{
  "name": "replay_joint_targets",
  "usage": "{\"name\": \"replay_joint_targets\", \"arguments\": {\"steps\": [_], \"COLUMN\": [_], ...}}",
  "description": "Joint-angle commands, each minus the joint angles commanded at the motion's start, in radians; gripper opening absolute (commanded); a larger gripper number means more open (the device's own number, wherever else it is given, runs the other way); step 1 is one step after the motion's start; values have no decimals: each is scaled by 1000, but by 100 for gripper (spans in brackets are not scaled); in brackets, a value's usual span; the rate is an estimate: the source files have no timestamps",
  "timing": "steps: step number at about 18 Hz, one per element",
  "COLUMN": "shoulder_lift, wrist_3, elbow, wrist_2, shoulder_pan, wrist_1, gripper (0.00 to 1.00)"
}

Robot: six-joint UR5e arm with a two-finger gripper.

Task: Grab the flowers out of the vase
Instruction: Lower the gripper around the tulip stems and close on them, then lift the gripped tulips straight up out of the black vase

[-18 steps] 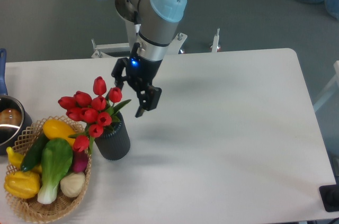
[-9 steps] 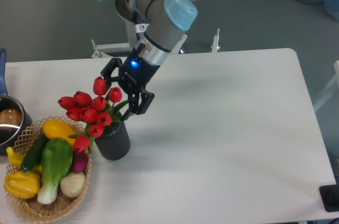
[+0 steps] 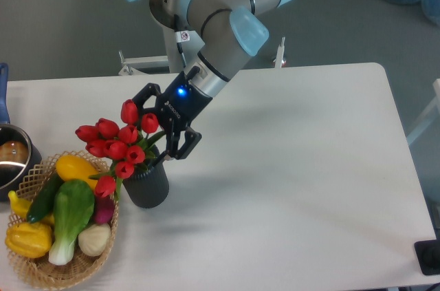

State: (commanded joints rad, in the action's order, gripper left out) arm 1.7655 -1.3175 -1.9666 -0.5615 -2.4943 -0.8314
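Red tulip bunch [image 3: 118,141] stood in ribbed dark cylindrical vase [image 3: 147,184], near table's [image 3: 295,167] left side. Woven wicker basket [image 3: 38,263] of vegetables sat just left (touching, apparently). Metal pot [image 3: 12,160] lay behind basket, at edge.

A: What is the bunch of red tulips [image 3: 118,139] covering?
B: It is hiding the mouth of the ribbed dark cylinder vase [image 3: 147,184], stems included.
A: And the black two-finger gripper [image 3: 159,124]?
B: One finger is disappearing behind the blooms; it is possibly touching them.
A: The edges?
B: The left edge is cutting the steel pot [image 3: 12,162].
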Motion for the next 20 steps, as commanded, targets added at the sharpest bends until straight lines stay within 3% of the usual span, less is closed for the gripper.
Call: {"name": "replay_joint_targets", "arguments": {"steps": [1, 8, 20], "shoulder_lift": [3, -15, -138], "wrist_3": [-20, -22, 98], "elbow": [0, -2, 3], "wrist_2": [15, 55, 100], "shoulder_pan": [-3, -21, -61], "wrist_1": [0, 0, -9], "gripper": [0, 0, 0]}}
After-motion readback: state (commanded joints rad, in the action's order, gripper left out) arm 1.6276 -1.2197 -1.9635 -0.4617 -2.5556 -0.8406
